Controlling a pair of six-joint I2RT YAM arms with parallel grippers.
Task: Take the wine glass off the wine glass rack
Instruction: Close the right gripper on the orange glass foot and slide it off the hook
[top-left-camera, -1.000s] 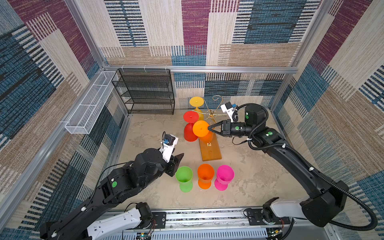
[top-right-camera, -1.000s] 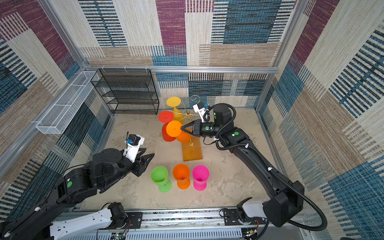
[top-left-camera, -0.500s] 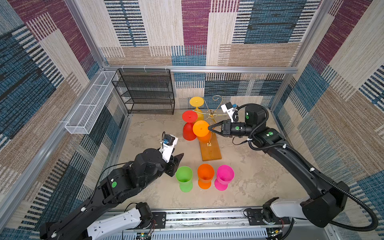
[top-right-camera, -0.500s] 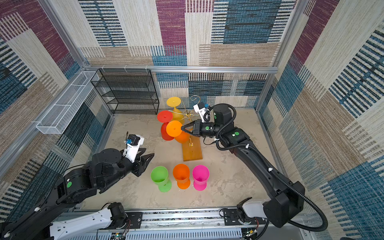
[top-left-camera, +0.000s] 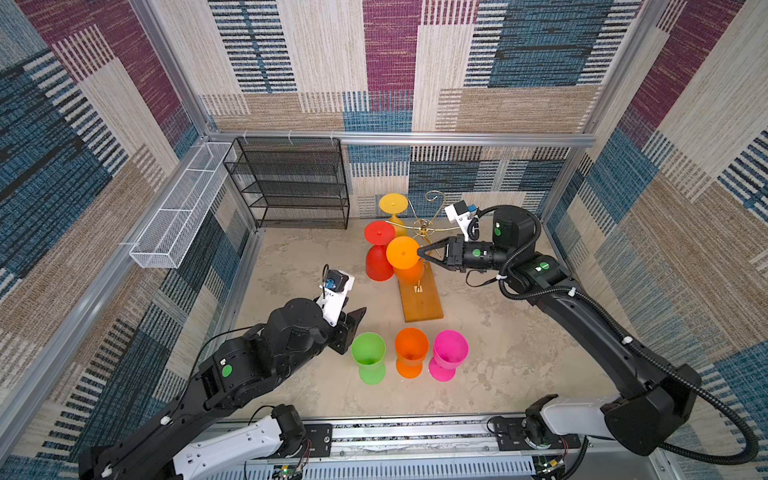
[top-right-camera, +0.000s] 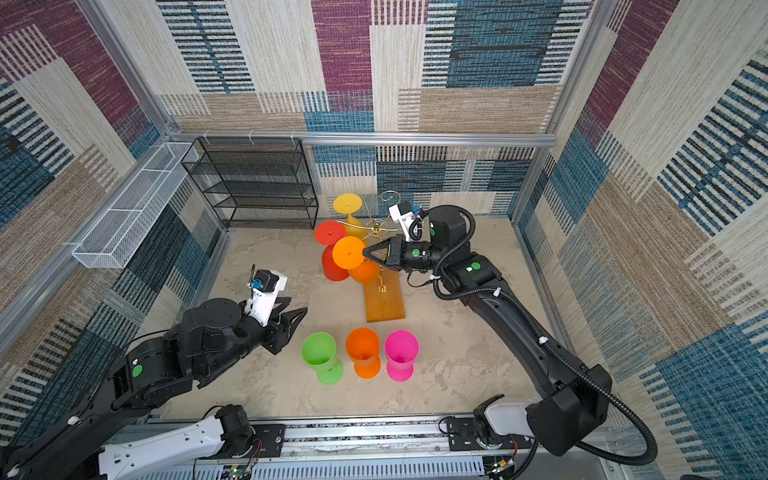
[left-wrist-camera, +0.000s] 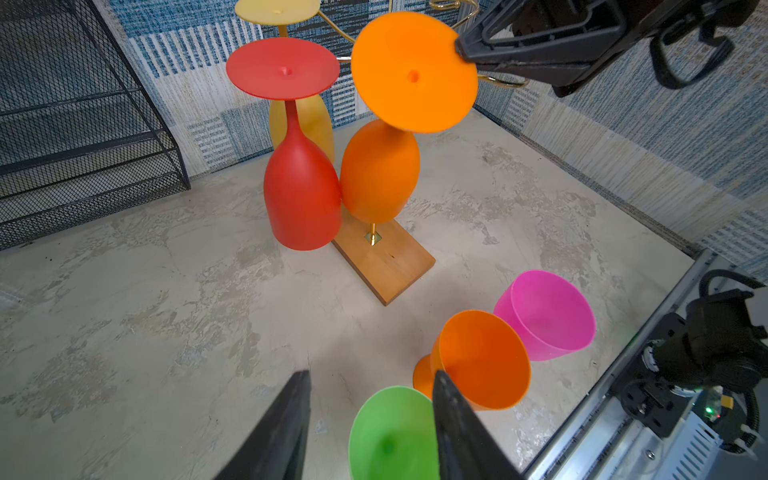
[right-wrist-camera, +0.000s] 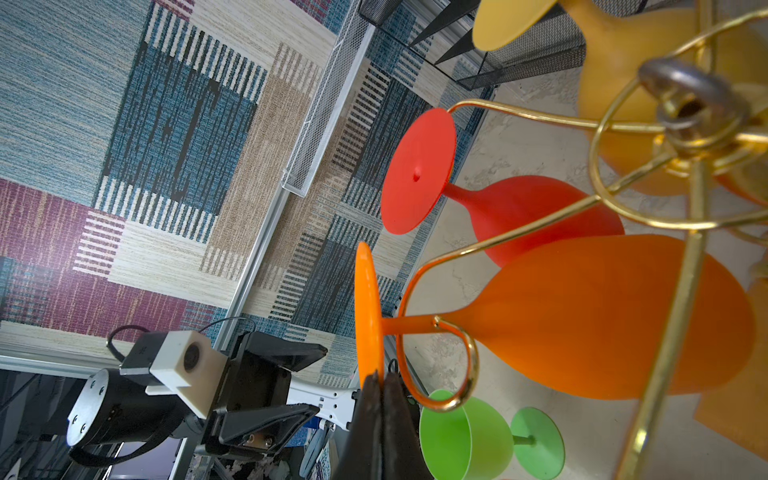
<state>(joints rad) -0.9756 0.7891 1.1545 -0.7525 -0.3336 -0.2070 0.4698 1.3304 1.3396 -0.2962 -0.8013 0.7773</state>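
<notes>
black left gripper just hovers high, jaws half apart; black right gripper reaches out level, jaws pinched together

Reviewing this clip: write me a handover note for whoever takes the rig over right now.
Right gripper: shut on the foot rim of the hanging orange wine glass, whose stem sits in a wire loop of the wine glass rack.
Left gripper: open, empty, beside the green glass.
Done: the green glass, standing orange glass and pink glass stand upright in front of the rack.
Left: slide the gripped glass off its arm; the red glass and yellow glass hang there too.
</notes>
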